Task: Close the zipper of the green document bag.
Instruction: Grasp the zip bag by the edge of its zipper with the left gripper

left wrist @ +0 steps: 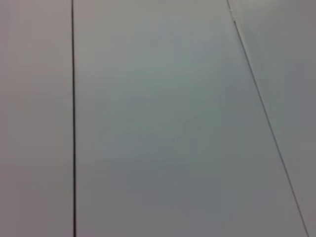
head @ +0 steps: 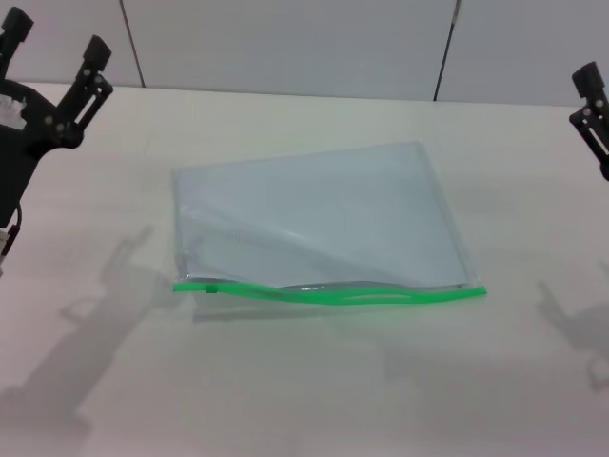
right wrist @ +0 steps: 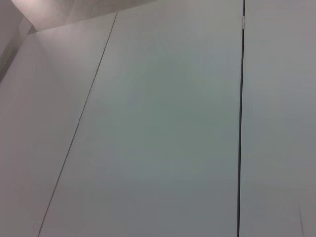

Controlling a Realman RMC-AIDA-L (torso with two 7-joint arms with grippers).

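- A pale surface [head: 314, 381] fills the head view, backed along its far edge by grey wall panels [head: 285, 38] split by dark vertical seams; both wrist views show only such panels and seams.
- The green document bag [head: 314, 214], a flat translucent blue-grey pouch, lies in the middle of the surface, slightly skewed, with one long edge toward the near edge of the surface and creases crossing its left half.
- The zipper [head: 381, 296] runs as a bright green strip along that near long edge, from the bag's left corner to its right corner (it bows a little in the middle, where the two green lines stand apart and the mouth looks unclosed).
- The left hand [head: 52, 52] is raised over the far left corner of the surface, well apart from the bag; its two dark fingers are spread wide and hold nothing.
- The right hand [head: 592, 109] shows only in part at the right edge of the head view, above the far right part of the surface and well clear of the bag; its fingers are spread wide.
- The small green slider [head: 208, 286] sits on the strip near the bag's left end, touched by neither hand.
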